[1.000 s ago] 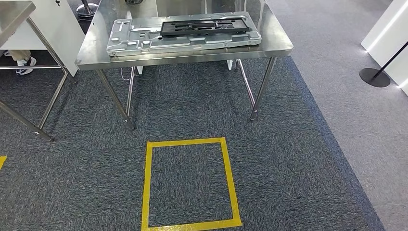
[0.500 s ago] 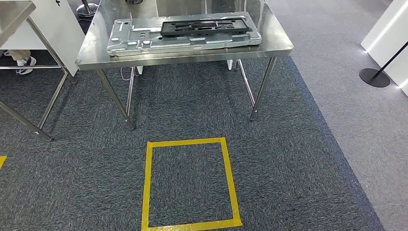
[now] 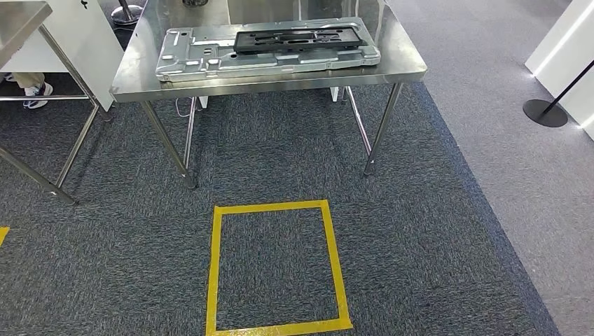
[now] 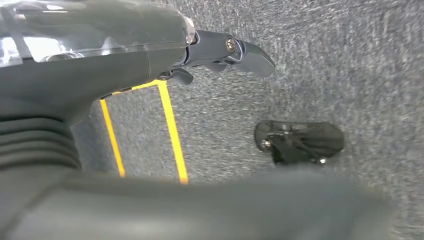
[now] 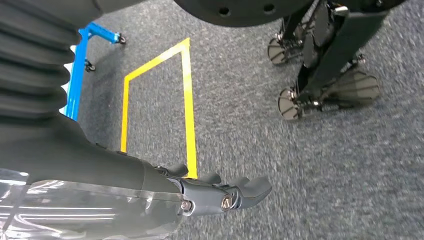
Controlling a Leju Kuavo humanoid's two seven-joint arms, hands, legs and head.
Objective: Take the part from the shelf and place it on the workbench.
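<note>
A square of yellow tape (image 3: 277, 267) is lying on the dark carpet (image 3: 420, 231) nearest the robot, and it serves as the landmark here. Both arms are hanging low over that carpet. In the left wrist view, the left hand (image 4: 220, 52) is holding nothing, with its dark fingers (image 4: 255, 56) extended loosely and apart above the carpet, two strips of yellow tape showing beside it. In the right wrist view, the right hand (image 5: 220, 195) is likewise holding nothing, its fingers (image 5: 255, 187) stretched out and slightly spread, with the tape outline lying on the carpet just past it and a blue frame on castors (image 5: 82, 60) standing beyond the tape.

Beyond the tape square, a steel workbench (image 3: 133, 73) is standing on thin legs. A large silver sheet-metal part (image 3: 210, 59) is lying flat on its top, and a black flat part (image 3: 298, 38) is resting on top of the silver one, towards its far side. Left of the tape square and further off, the corner and legs of a second steel table (image 3: 21, 17) are showing, with a person's shoe (image 3: 36, 94) beneath it. Far to the right of the square, a black round stanchion base (image 3: 545, 112) is sitting on lighter grey carpet beside a white panel (image 3: 567, 49).
</note>
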